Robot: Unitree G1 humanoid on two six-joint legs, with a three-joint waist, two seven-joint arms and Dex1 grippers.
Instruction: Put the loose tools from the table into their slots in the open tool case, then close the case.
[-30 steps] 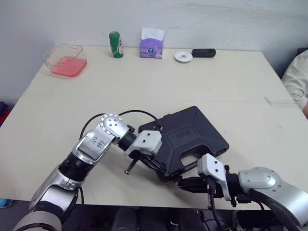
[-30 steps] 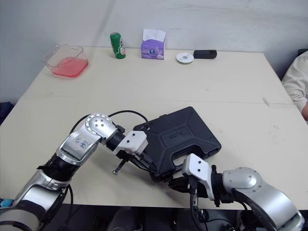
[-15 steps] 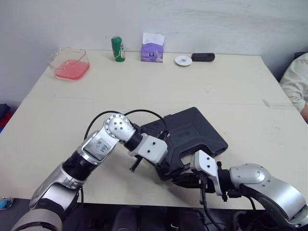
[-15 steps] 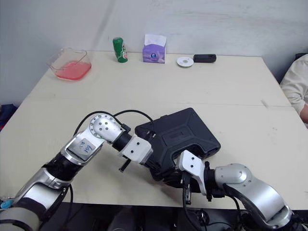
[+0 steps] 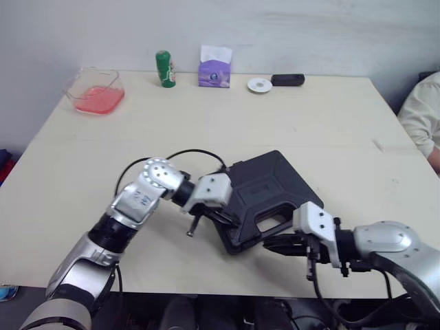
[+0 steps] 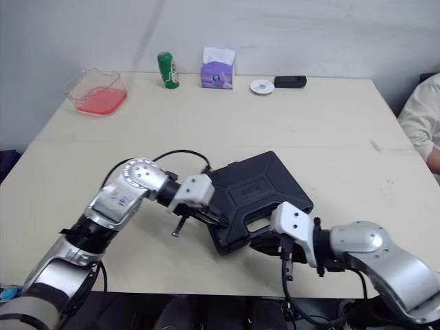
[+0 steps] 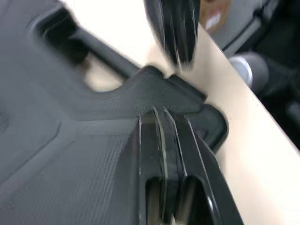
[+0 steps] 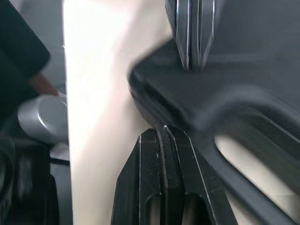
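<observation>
Case (image 5: 271,196) lies with its lid down on the near part of the table (image 5: 330,130), turned at an angle, its handle cut-out facing the near edge. Closing looks like the step in hand, nearly done. The left gripper (image 7: 162,115) has its fingers pressed together, pinching nothing, their tips on the lid at the near left corner. The right gripper (image 8: 164,131) is likewise pressed together and empty, its tips against the near rim just beside the handle. To finish well, I judge that both should push straight down on the rim rather than sideways, since the case sits near the table edge and a sideways shove could slide it off. The left should hold the corner steady while the right works along the handle side. Whether any latch has caught cannot be told. With the lid down, what the case holds is hidden. At the far left a clear tub (image 5: 96,89) holds something pink. Along the far edge stand a green can (image 5: 163,68), its contents unseen, and a purple tissue box (image 5: 214,67) with a tissue sticking up.
</observation>
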